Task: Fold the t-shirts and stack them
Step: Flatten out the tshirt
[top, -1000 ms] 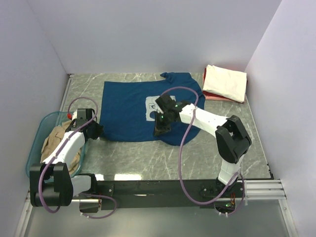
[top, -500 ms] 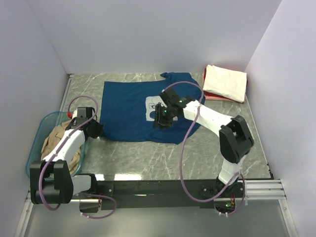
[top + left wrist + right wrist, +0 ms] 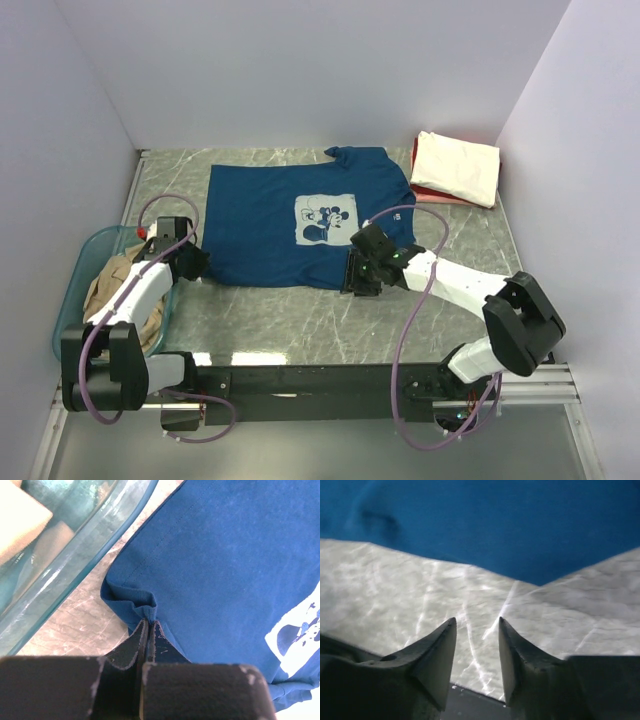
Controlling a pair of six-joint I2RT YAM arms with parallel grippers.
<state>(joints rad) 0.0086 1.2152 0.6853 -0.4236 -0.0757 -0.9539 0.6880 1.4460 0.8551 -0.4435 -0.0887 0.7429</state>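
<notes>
Navy tee corner pinched in my left gripper; right gripper half-open, empty. Cloth may slip out if I tug.

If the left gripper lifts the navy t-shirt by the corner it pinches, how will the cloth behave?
Probably floppy: the navy t-shirt bunches into folds where the left gripper pinches its corner, so the rest would hang limp. Likely light, since it lies thin and flat. It may slide easily on the smooth table.
</notes>
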